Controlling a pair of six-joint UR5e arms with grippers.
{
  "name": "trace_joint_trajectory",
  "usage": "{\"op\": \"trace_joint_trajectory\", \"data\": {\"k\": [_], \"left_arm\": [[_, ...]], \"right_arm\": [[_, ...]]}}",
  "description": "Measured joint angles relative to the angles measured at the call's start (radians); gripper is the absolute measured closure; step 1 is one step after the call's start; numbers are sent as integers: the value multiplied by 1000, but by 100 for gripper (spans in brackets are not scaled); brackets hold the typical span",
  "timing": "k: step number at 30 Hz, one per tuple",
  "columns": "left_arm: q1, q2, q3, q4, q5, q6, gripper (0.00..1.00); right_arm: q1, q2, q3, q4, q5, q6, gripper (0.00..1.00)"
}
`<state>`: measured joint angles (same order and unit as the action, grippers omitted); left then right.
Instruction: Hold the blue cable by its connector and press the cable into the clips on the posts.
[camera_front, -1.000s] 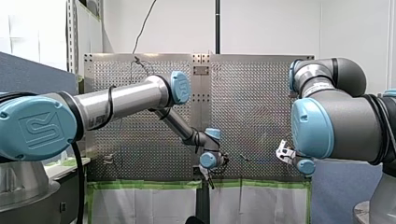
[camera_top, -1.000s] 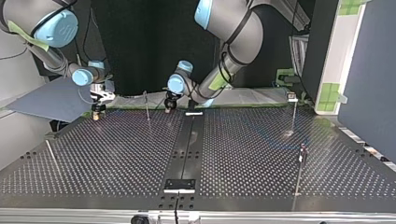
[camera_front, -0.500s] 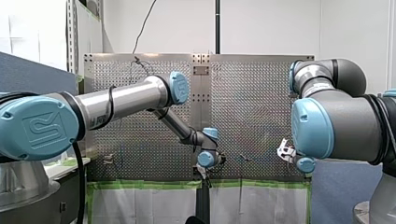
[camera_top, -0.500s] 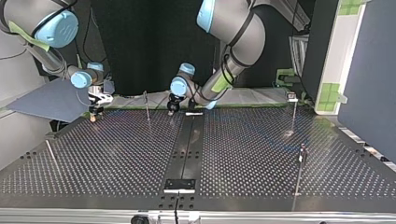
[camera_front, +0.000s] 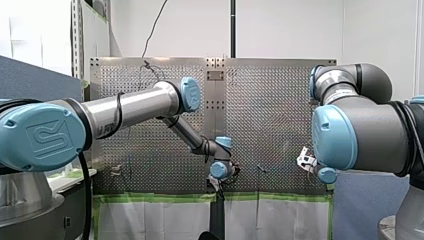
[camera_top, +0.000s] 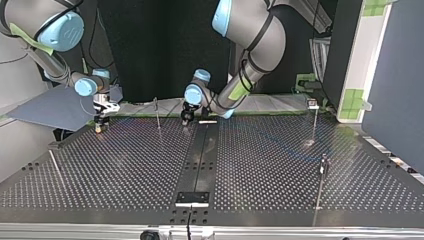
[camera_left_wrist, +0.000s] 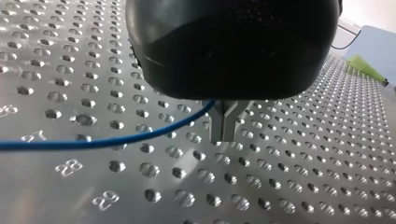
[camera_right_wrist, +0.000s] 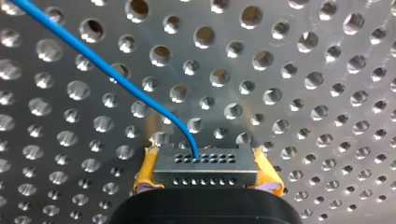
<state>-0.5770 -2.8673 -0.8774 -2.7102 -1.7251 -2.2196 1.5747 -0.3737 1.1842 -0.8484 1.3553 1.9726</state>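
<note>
Table: perforated metal plate under both arms; thin posts stand well apart on it
Blue cable: blue cable rises from the connector and runs low over the holes toward my left arm; no clip seen holding it
Right gripper: right gripper clamped on the connector's two ends, yellow pads squeezed against the metal
Left gripper: left gripper has its metal fingers together at the tips; the cable enters the fork above them, seemingly caught there
Handling, judged: cable thin, light and limp, holding a curve but sagging if slack; connector small, rigid and smooth, so liable to twist in the pads
Where to hold: connector by its short ends; cable close beside a post when pressing, since a long free span would only bend away
</note>
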Motion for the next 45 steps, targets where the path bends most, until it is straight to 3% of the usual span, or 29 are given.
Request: {"op": "trace_joint_trajectory", "data": {"k": [16, 21, 29, 30, 31, 32, 34, 45], "left_arm": [[9, 0, 4, 3, 4, 1, 100], [2, 2, -4, -2, 8, 31, 100], [-8, 7, -13, -16, -27, 95, 100], [-8, 7, -11, -16, -23, 104, 89], [-8, 7, -11, -14, -18, 111, 55], [-9, 7, -10, -10, -10, 121, 55], [-9, 8, -12, -4, 2, 135, 0], [-17, 8, -39, 6, 103, 237, 0]], "right_arm": [[1, 7, -11, 3, -2, 2, 100], [3, 9, -11, 4, -2, 1, 100], [5, 12, -11, 5, -2, -1, 100], [6, 12, -11, 6, -2, -1, 100], [6, 12, -11, 6, -2, -1, 100], [7, 13, -11, 7, -2, -2, 100], [8, 13, -11, 10, -2, -2, 100], [10, 15, -11, 16, -2, 2, 100]]}}
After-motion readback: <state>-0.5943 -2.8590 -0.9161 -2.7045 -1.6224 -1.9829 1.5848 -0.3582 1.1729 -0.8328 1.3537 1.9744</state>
